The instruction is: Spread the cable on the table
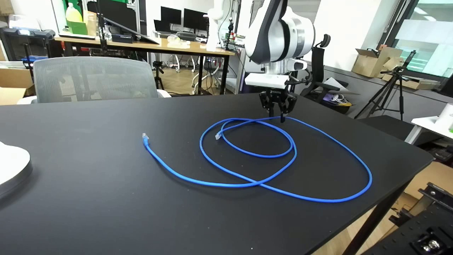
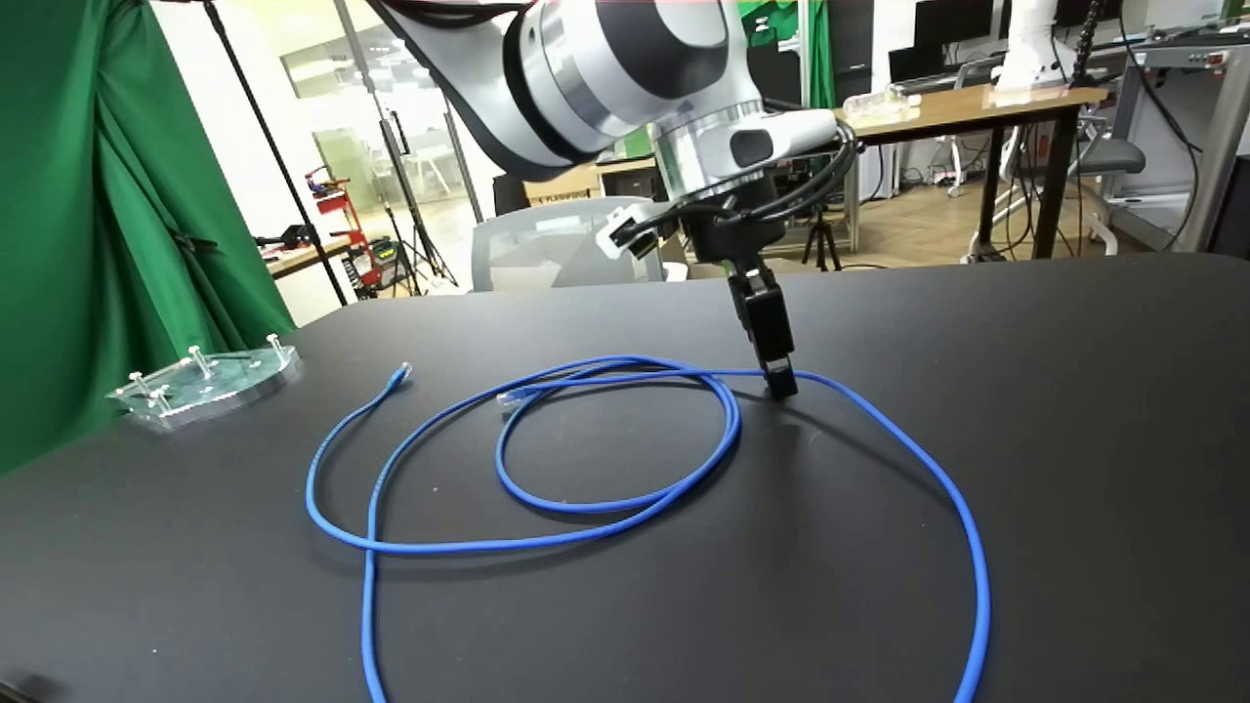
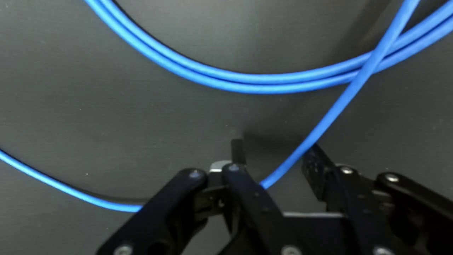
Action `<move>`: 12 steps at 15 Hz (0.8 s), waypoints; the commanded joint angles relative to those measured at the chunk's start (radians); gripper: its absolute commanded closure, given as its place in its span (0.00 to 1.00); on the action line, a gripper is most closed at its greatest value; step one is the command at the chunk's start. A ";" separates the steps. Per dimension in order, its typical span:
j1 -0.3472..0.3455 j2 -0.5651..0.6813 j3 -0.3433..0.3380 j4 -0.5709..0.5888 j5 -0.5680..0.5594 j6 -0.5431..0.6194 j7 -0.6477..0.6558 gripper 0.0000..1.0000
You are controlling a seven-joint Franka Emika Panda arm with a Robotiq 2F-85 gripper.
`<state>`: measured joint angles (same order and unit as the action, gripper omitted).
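The bright blue cable (image 1: pixel 257 183) lies in loops on the black table (image 1: pixel 106 198); it also shows in an exterior view (image 2: pixel 469 548) and in the wrist view (image 3: pixel 262 78). One clear plug end (image 1: pixel 145 138) lies apart from the coil. Another plug end (image 1: pixel 218 136) lies at the coil's inner side. My gripper (image 1: pixel 277 116) points down at the table, at the cable's far stretch. In the wrist view the gripper (image 3: pixel 274 145) is open, with one strand passing slantwise between its fingers. The left finger hides part of that strand. The fingertips are at table height in an exterior view (image 2: pixel 781 386).
A white rounded object (image 1: pixel 14 166) stands at the table's side in an exterior view. A clear plate with upright bolts (image 2: pixel 205 381) lies near the table's edge. A grey mesh chair (image 1: pixel 95 79) stands behind the table.
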<state>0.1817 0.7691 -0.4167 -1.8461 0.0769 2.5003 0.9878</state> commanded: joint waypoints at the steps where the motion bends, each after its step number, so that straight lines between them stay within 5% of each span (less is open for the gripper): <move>1: -0.021 0.012 0.017 0.042 -0.042 -0.008 0.086 0.83; 4: -0.030 0.003 0.024 0.032 -0.041 0.057 0.102 0.99; 12: -0.036 -0.040 0.020 -0.005 0.033 0.297 0.236 0.98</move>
<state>0.1648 0.7709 -0.4092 -1.8290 0.0823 2.7303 1.1508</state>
